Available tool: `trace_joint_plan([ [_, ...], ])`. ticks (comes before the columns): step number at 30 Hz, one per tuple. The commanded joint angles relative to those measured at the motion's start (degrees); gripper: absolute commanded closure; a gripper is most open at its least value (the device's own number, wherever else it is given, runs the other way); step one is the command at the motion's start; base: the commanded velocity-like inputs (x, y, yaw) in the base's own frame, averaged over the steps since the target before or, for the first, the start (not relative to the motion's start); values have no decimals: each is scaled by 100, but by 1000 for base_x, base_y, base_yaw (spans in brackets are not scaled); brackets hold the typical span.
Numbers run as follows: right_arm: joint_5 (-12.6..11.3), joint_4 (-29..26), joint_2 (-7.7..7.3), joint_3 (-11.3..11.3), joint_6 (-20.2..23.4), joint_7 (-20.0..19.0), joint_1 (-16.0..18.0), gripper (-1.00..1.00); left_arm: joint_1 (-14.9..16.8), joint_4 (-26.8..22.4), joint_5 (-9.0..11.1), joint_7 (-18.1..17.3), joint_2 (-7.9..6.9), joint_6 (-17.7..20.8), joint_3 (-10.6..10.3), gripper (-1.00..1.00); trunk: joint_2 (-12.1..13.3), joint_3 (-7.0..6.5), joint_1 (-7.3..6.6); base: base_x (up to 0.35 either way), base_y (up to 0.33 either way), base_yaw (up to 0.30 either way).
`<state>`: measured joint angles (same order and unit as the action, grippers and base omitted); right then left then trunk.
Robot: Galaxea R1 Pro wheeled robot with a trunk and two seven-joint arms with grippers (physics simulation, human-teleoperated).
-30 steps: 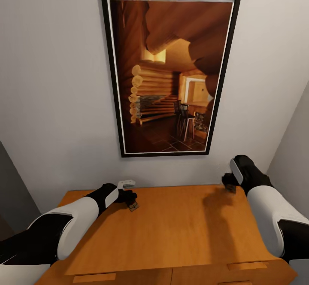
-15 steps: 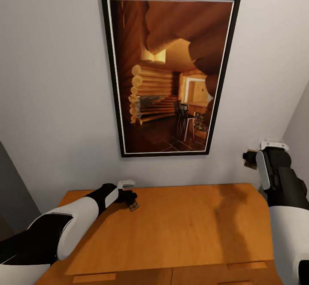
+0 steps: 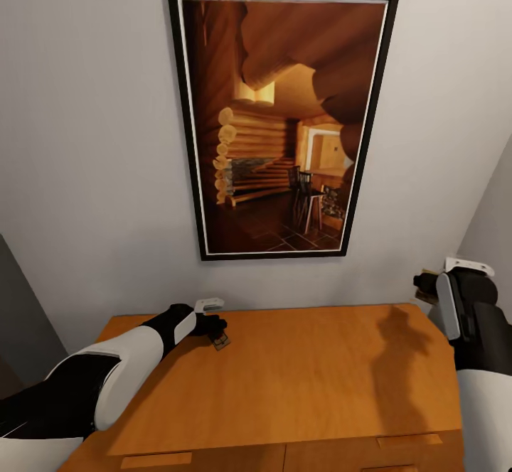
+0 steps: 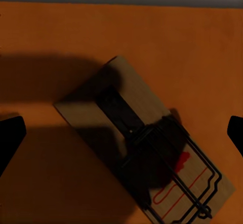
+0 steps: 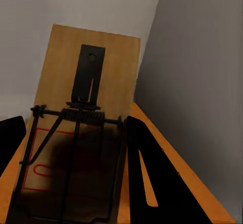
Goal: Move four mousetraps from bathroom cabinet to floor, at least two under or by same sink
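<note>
On the flat orange-brown top of the cabinet (image 3: pixel 299 379), near its back left corner, one mousetrap (image 3: pixel 221 342) lies flat; the left claw (image 3: pixel 217 330) hangs right over it, its black wrist and white forearm reaching in from the lower left of the head view. In the left wrist view that mousetrap (image 4: pixel 147 143) lies slantwise on the wood, its dark metal bar and spring across the board and a red outline at one end; the two dark fingertips (image 4: pixel 11 138) stand wide apart, one at each side and well clear of the board, so the left claw is spread and grips nothing.

At the right edge of the head view the right claw (image 3: pixel 427 286) is lifted above the cabinet's back right corner, close to the grey side wall (image 3: pixel 491 230); a second mousetrap (image 3: pixel 429 276) shows there as a small pale-brown piece at its tip. In the right wrist view this mousetrap (image 5: pixel 88 92) stands on end between the black fingers (image 5: pixel 144 173), its spring bar and wire frame facing the camera, off the cabinet top; the right claw is clamped on it.

On the pale wall behind the cabinet hangs a black-framed picture (image 3: pixel 281 124) of a log-cabin room; the arm's shadow falls on the cabinet top below the raised claw.
</note>
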<state>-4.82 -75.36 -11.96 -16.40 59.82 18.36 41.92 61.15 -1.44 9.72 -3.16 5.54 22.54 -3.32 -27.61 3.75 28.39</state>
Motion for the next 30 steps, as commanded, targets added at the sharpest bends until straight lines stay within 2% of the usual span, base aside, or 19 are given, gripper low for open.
trace_joint_plan([
  [1, -53, -16, -4, -4, 18, 51, -117, 100, 5, -7, 54, -7, -4, 31, -37, -100, -12, 12, 3, 0, 0, 0],
  [3, -58, -25, -3, -3, 18, 41, -284, 100, 6, -6, 56, -5, -7, 31, -37, -100, -12, 12, 3, 0, 0, 0],
  [8, -55, -31, -18, -10, 18, -68, -433, 100, 8, -6, 53, -2, -7, 31, -42, -100, -12, 12, 3, 0, 0, 0],
  [20, -50, -31, -34, -12, 18, -139, -465, 100, 4, 75, 64, 2, 7, 32, -46, -100, -12, 12, 3, 0, 0, 0],
  [25, -40, -32, -39, -12, 18, -139, -465, 100, 3, 111, 69, 14, 73, 38, -46, -100, -12, 12, 3, 0, 0, 0],
  [29, -31, -32, -42, -12, 18, -139, -465, 100, 2, 117, 92, 355, 210, 59, -44, -100, -12, 12, 3, 0, 0, 0],
  [30, -30, -32, -42, -12, 18, -139, -465, 100, 2, 117, 101, 578, 249, 86, -38, -100, -12, 12, 3, 0, 0, 0],
])
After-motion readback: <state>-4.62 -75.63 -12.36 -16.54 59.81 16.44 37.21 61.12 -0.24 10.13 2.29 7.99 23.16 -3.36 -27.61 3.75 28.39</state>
